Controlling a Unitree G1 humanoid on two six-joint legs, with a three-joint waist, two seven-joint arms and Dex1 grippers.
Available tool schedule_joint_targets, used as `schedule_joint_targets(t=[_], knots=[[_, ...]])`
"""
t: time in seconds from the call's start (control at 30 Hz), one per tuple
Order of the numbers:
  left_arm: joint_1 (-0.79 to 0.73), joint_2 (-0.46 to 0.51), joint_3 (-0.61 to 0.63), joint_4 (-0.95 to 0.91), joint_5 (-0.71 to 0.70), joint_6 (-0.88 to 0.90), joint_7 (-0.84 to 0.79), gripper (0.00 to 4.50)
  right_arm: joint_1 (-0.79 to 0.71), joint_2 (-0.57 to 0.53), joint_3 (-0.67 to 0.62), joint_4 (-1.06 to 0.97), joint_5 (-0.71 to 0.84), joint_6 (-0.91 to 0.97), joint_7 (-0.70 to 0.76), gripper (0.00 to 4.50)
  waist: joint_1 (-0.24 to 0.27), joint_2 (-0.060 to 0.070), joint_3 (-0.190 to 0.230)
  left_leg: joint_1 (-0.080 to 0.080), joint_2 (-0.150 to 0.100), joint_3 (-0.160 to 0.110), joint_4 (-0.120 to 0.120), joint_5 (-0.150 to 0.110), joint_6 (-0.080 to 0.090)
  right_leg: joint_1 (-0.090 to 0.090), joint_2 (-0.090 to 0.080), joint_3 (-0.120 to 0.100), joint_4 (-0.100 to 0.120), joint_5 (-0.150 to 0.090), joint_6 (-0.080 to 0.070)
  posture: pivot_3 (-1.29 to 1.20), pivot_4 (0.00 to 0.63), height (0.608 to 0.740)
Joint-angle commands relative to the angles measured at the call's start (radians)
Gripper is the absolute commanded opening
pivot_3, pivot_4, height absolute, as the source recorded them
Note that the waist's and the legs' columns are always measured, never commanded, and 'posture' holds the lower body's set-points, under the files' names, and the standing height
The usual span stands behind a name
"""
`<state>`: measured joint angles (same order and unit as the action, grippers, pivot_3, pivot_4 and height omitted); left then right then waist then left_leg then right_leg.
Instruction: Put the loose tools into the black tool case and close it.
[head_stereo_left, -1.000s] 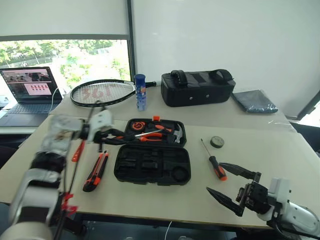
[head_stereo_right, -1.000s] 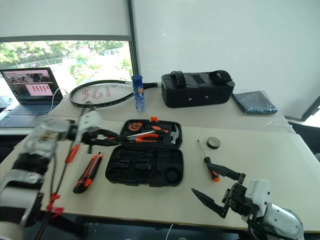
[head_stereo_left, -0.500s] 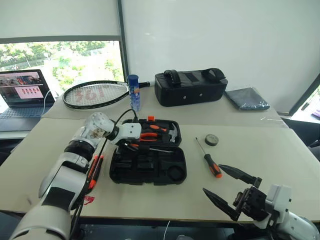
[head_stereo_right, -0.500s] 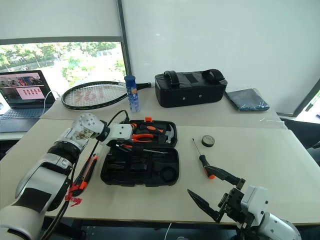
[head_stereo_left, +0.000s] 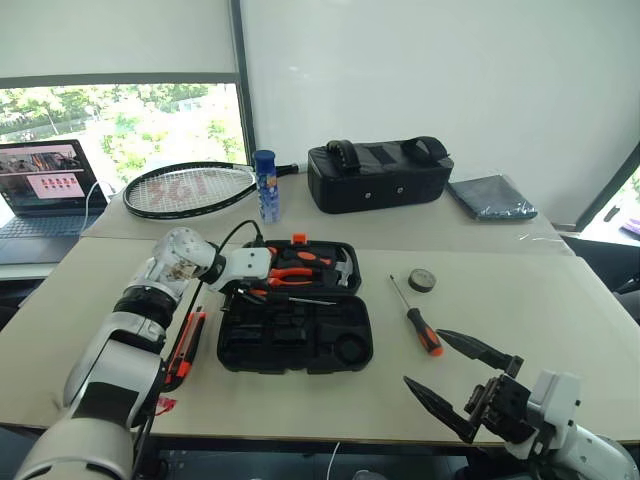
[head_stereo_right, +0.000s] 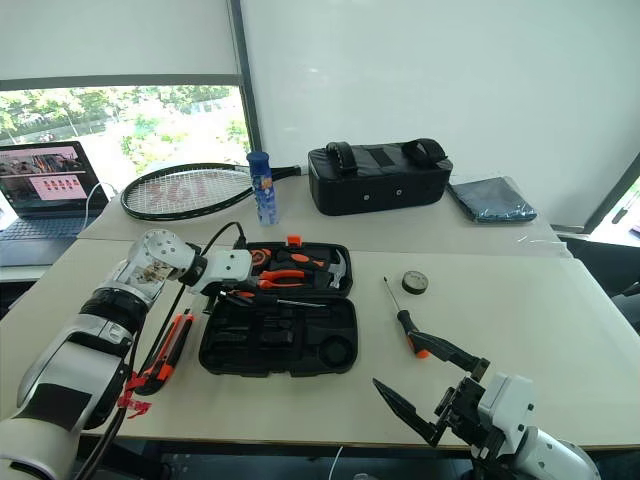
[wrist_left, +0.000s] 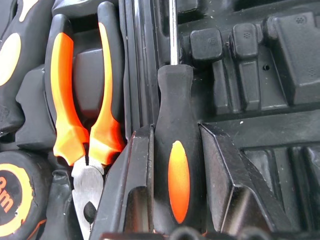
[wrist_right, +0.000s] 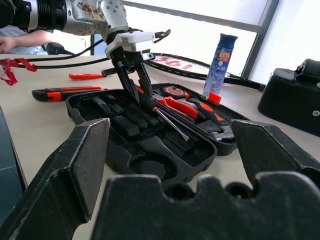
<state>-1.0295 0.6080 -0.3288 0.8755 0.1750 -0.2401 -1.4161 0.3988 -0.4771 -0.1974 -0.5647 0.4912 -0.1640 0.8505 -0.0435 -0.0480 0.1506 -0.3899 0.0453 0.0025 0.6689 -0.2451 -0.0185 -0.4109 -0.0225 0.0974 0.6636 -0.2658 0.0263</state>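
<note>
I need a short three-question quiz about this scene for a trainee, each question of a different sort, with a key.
1. True or false: the case lies open.
2. What does the left end effector hold? A) knife B) screwdriver C) tape roll
3. Fill in: a second screwdriver lies on the table between the case and the right ____.

Key:
1. True.
2. B, a screwdriver, its shaft over the case's slots.
3. End effector, which is open and holds nothing.
</note>
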Motion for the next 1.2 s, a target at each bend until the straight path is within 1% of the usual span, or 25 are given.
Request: schedule_joint_targets(t=[0.03, 0.2, 0.37, 0.47, 0.57, 0.8, 1.03, 1.2], knots=[[0.032, 0.012, 0.003, -0.029, -0.012, 0.027, -0.040, 0.88, -0.012, 0.000, 0.003, -0.001, 0.003, -0.035, 0.010, 4.50, 0.000, 0.000, 0.000, 0.000, 0.000, 0.000, 0.000, 0.000, 0.000, 0.000, 0.000, 0.000, 0.000, 0.000, 0.000, 0.00, 0.150, 0.740], [0.067, -0.012, 0.068, -0.121, -0.118, 0.082, -0.072, 0.88, -0.012, 0.000, 0.004, 0.004, 0.000, -0.041, 0.012, 4.50, 0.002, 0.001, 0.000, 0.000, 0.000, 0.000, 0.000, 0.000, 0.000, 0.000, 0.000, 0.000, 0.000, 0.000, 0.000, 0.00, 0.150, 0.740], [0.108, 0.029, 0.072, -0.195, -0.137, 0.107, -0.106, 0.88, -0.002, -0.002, 0.003, 0.000, -0.002, -0.040, 0.013, 4.50, 0.005, 0.001, 0.001, 0.000, 0.000, 0.000, 0.000, 0.000, 0.000, 0.000, 0.000, -0.001, 0.000, 0.000, -0.001, 0.00, 0.150, 0.740], [0.110, 0.039, 0.071, -0.206, -0.109, 0.140, -0.053, 0.88, 0.001, -0.002, 0.003, -0.003, -0.001, -0.039, 0.012, 4.50, 0.006, 0.001, 0.001, 0.000, 0.000, 0.000, 0.000, 0.000, 0.000, 0.001, 0.000, 0.000, 0.000, 0.000, -0.001, 0.00, 0.150, 0.740], [0.105, 0.027, 0.075, -0.200, -0.096, 0.189, 0.006, 0.88, -0.003, -0.004, 0.007, -0.003, 0.000, -0.035, 0.013, 4.50, 0.007, 0.001, 0.001, 0.000, 0.000, -0.001, 0.001, 0.000, 0.000, 0.001, 0.000, -0.001, 0.000, 0.000, 0.000, 0.00, 0.150, 0.740], [0.111, 0.027, 0.052, -0.212, -0.086, 0.219, 0.017, 0.88, -0.011, -0.008, 0.008, 0.003, 0.004, -0.033, 0.016, 4.50, 0.007, 0.001, 0.001, 0.000, 0.000, -0.001, 0.001, 0.000, 0.000, 0.001, 0.000, -0.001, 0.000, 0.000, 0.000, 0.00, 0.150, 0.740], [0.120, 0.026, 0.021, -0.204, -0.062, 0.196, 0.002, 0.88, -0.020, -0.010, 0.000, 0.016, 0.002, -0.043, 0.023, 4.50, 0.008, 0.001, 0.001, 0.001, 0.000, -0.001, 0.001, 0.000, 0.000, 0.001, 0.000, -0.001, 0.000, 0.000, 0.000, 0.00, 0.150, 0.740], [0.121, 0.018, 0.013, -0.191, -0.046, 0.188, 0.021, 0.88, -0.025, -0.010, -0.005, 0.028, 0.001, -0.051, 0.028, 4.50, 0.008, 0.001, 0.001, 0.001, 0.000, -0.001, 0.001, 0.000, 0.000, 0.002, 0.000, -0.001, 0.000, 0.000, 0.000, 0.00, 0.150, 0.740]])
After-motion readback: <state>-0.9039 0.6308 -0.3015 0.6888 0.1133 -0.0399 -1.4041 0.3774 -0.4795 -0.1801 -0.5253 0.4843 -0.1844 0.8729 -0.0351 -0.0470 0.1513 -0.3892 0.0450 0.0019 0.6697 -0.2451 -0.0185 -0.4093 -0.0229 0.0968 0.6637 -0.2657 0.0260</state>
